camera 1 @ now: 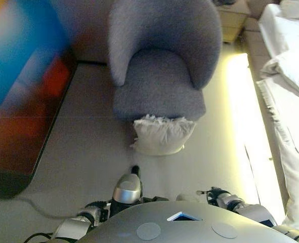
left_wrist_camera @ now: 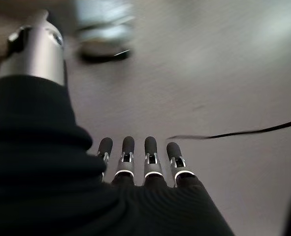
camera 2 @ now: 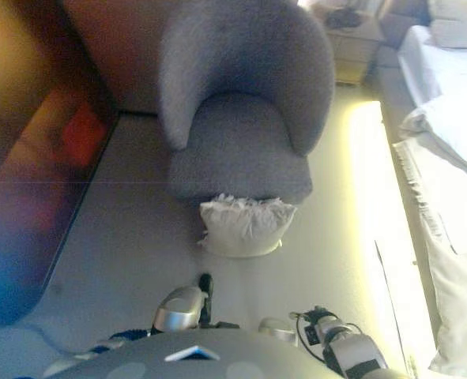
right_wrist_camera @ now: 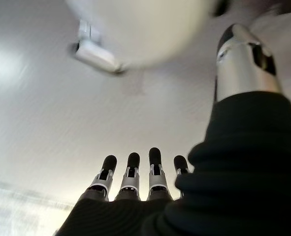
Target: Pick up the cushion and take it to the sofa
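Left eye view: approach step, by the look of it, nothing grasped yet. Cushion [camera 1: 163, 134] on the floor [camera 1: 88, 152], leaning against the front of the grey chair [camera 1: 159, 66], frilled edge up. Bed [camera 1: 291, 76] along the right side, a dark panel [camera 1: 23, 101] at the left. Left hand [camera 1: 127, 188] low at the bottom edge, close to the body and well short of the cushion. Next move, as a judgement: step closer, lower both arms to either side of the cushion, then close in on it.

Right eye view: same layout; cushion [camera 2: 243, 226] touching the chair's front edge. Right hand [camera 2: 328, 328] low at the lower right, likewise well apart from the cushion. Neither arm stretched forward.

Left wrist view: left hand [left_wrist_camera: 135, 157] empty, fingers [left_wrist_camera: 128, 147] straight and side by side, thumb [left_wrist_camera: 37, 49] held apart, only floor, a dark cable and the robot's own foot past them. No cushion here.

Right wrist view: right hand [right_wrist_camera: 140, 172] also released, fingers [right_wrist_camera: 155, 162] extended in a row, thumb [right_wrist_camera: 243, 59] off to one side, nothing between them. Only pale floor and the robot's own leg and foot past the fingers.
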Robot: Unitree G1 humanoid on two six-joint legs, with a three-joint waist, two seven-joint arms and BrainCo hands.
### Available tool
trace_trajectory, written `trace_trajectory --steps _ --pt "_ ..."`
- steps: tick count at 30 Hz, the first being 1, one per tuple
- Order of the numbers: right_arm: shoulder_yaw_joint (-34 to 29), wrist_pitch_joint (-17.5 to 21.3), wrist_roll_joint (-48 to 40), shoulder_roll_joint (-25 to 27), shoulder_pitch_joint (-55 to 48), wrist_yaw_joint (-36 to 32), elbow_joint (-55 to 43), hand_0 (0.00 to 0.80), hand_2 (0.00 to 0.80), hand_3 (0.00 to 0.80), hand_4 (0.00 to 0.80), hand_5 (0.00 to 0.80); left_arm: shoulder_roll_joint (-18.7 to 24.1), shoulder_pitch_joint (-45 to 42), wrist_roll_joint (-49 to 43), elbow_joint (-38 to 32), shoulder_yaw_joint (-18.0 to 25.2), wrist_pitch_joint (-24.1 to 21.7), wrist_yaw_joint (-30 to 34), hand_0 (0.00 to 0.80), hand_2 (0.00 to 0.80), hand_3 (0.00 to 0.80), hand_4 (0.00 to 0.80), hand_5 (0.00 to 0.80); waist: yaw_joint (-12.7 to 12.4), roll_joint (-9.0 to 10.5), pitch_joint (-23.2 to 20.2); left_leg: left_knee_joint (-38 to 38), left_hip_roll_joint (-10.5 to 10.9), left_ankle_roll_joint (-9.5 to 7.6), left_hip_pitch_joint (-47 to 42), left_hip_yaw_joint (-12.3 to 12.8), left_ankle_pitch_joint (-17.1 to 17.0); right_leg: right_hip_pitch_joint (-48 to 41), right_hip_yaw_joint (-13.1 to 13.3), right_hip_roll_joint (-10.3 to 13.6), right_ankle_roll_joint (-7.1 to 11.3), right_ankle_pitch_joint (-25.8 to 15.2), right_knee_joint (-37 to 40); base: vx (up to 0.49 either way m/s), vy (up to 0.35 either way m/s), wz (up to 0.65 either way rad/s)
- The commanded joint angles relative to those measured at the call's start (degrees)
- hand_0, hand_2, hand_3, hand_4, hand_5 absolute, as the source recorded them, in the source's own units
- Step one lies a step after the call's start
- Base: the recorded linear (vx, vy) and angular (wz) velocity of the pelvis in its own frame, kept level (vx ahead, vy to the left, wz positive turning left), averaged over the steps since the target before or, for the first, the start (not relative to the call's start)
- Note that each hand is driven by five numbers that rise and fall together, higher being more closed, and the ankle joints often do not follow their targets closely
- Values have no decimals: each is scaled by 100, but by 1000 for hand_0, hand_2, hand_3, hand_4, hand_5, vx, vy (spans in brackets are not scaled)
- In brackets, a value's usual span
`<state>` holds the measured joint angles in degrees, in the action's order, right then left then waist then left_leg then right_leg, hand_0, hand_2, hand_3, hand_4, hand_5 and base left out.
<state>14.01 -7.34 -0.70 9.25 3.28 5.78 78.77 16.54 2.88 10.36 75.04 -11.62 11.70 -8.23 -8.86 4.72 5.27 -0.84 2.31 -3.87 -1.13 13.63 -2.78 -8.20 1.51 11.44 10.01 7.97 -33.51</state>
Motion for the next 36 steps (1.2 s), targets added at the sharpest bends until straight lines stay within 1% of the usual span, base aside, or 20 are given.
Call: trace_trajectory --steps 1,3,5,7,11,14,18,19,21,22,23,24,26,27,28,29,30,32,34,36 --pt "60 96 -39 416 158 102 -351 0 0 0 0 0 -133 56 130 230 11 111 116 0 0 0 0 0 169 -281 -131 409 -126 -23 850 -616 59 -51 -608 -295 -213 -983 718 294 51 -16" --pt "80 103 -67 426 194 106 -365 0 0 0 0 0 -93 161 123 197 -9 148 185 0 0 0 0 0 268 -327 -68 357 -134 5 628 -612 148 303 -922 -299 -295 -735 1058 228 -7 -2" --pt "126 103 -204 434 224 136 -442 0 0 0 0 0 -86 272 155 166 -29 225 174 0 0 0 0 0 398 -409 43 251 -248 109 303 -677 227 723 -1236 -167 -364 -631 1341 114 -95 2" --pt "159 142 -366 446 257 195 -513 0 0 0 0 0 -85 353 207 149 -57 257 164 0 0 0 0 0 520 -421 176 183 -330 216 99 -687 294 1022 -1333 -5 -351 -771 1717 36 -134 -5" --pt "51 285 -480 475 209 321 -642 0 0 0 0 0 -140 304 232 185 -39 162 114 0 0 0 0 0 677 -274 255 184 -399 415 -91 -669 463 1110 -1225 323 -157 -1352 2839 108 -171 4" --pt "-42 438 -509 499 133 283 -600 0 0 0 0 0 -139 166 40 258 15 89 117 0 0 0 0 0 783 -189 217 191 -407 440 -279 -811 639 1075 -957 328 -52 -1542 3229 225 -182 10" --pt "-185 604 -547 477 62 217 -502 0 0 0 0 0 -136 48 -67 364 77 -28 79 0 0 0 0 0 912 -104 148 175 -562 566 -621 -878 919 1145 -919 491 101 -1940 3660 252 -251 8" --pt "-201 629 -529 471 58 215 -484 0 0 0 0 0 -139 37 -71 376 91 -40 71 0 0 0 0 0 929 -106 149 168 -606 583 -679 -888 955 1153 -908 500 114 -1963 3673 268 -305 -6" --pt "-239 707 -442 447 27 218 -446 0 0 0 0 0 -136 -8 -60 395 122 -64 16 0 0 0 0 0 1030 -103 129 152 -775 619 -850 -1031 1060 1233 -647 466 120 -1901 3577 281 -310 -4" --pt "-236 728 -428 442 11 244 -430 0 0 0 0 0 -138 -14 -53 397 114 -71 -7 0 0 0 0 0 1061 -119 120 136 -866 644 -901 -1109 1069 1212 -538 406 99 -1765 3509 241 -259 7" --pt "-226 724 -441 443 7 264 -424 0 0 0 0 0 -152 -19 -19 391 104 -86 -45 0 0 0 0 0 1087 -129 119 186 -964 693 -899 -1170 1052 1176 -432 342 54 -1622 3416 247 -294 14" --pt "-196 703 -443 459 11 242 -421 0 0 0 0 0 -171 -31 65 368 86 -99 -86 0 0 0 0 0 1097 -131 126 316 -1064 746 -872 -1218 1044 1162 -423 290 -10 -1537 3320 212 -284 23" --pt "-137 628 -283 504 41 200 -468 0 0 0 0 0 -212 -67 95 307 101 -165 -33 0 0 0 0 0 1096 -116 136 525 -1287 836 -942 -1305 1066 1202 -520 202 -119 -1393 3067 181 -261 35" --pt "-83 623 -221 533 54 168 -482 0 0 0 0 0 -227 -64 -124 289 90 -268 31 0 0 0 0 0 1084 -118 135 634 -1389 868 -953 -1311 1005 1223 -605 164 -185 -1334 2978 150 -225 29" --pt "-19 600 -205 571 64 136 -519 0 0 0 0 0 -252 -58 -306 282 67 -409 -50 0 0 0 0 0 1061 -124 141 834 -1478 896 -885 -1340 851 1220 -673 127 -254 -1288 2935 99 -220 22" --pt "27 559 -199 607 91 110 -549 0 0 0 0 0 -278 -48 -272 250 -7 -475 -183 0 0 0 0 0 1009 -116 176 1242 -1528 915 -630 -1403 578 1161 -733 79 -333 -1242 2935 66 -237 28" --pt "86 523 -236 639 126 105 -566 0 0 0 0 0 -296 -37 -83 206 -63 -494 -249 0 0 0 0 0 950 -94 238 1615 -1513 886 -358 -1432 417 1087 -758 35 -412 -1179 2945 25 -239 46" --pt "160 476 -285 724 203 69 -616 0 0 0 0 0 -304 29 344 107 -64 -459 -294 0 0 0 0 0 807 -65 378 2084 -1391 817 178 -1490 317 926 -834 2 -522 -1077 2984 1 -153 46" --pt "194 421 -372 801 265 94 -636 0 0 0 0 0 -303 75 458 37 -53 -419 -256 0 0 0 0 0 681 -137 514 1856 -1300 825 406 -1382 280 802 -1002 5 -524 -984 3015 39 23 27" --pt "155 393 -464 829 310 154 -581 0 0 0 0 0 -332 69 440 75 -6 -467 -238 0 0 0 0 0 628 -276 551 1182 -1369 931 338 -1221 123 704 -1187 7 -468 -929 3069 106 170 34"
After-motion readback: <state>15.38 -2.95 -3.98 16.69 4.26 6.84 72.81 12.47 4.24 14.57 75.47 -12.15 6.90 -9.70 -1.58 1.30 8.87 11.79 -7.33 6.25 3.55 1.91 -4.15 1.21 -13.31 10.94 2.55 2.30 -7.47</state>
